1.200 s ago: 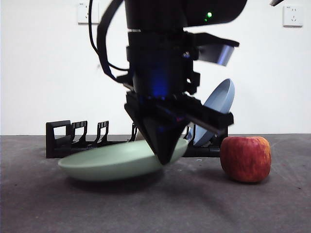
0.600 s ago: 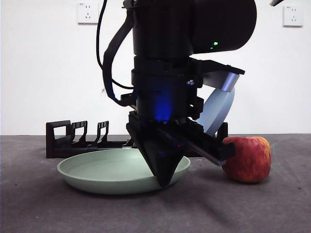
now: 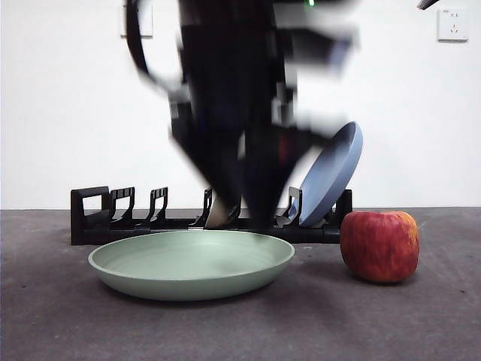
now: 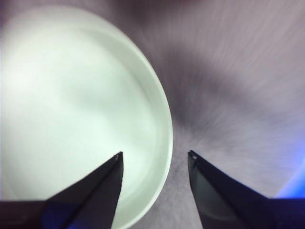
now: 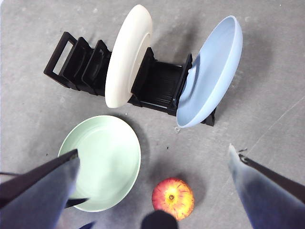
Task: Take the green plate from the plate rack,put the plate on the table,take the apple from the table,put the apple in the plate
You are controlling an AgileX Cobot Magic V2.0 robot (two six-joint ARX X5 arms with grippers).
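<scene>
The green plate [image 3: 188, 263] lies flat on the table [image 3: 421, 323] in front of the plate rack [image 3: 98, 218]. My left gripper [image 3: 244, 203] is a dark blur just above the plate's far right rim, open and empty. In the left wrist view its jaws [image 4: 155, 155] stand apart over the plate's edge [image 4: 71, 105]. The red apple [image 3: 379, 246] sits on the table to the right of the plate. My right gripper [image 5: 152, 153] is open and empty high above, looking down on the plate [image 5: 100, 162], the apple [image 5: 173, 198] and the rack [image 5: 76, 64].
A blue plate [image 3: 331, 173] leans in the rack's right end, just behind the apple. A cream-white plate [image 5: 127, 55] stands in the rack's middle, mostly hidden behind the arm in the front view. The rack's left slots hold nothing.
The left gripper has set the green plate flat on the table, let go of its rim and moved up and away, now blurred. The apple has not moved.
</scene>
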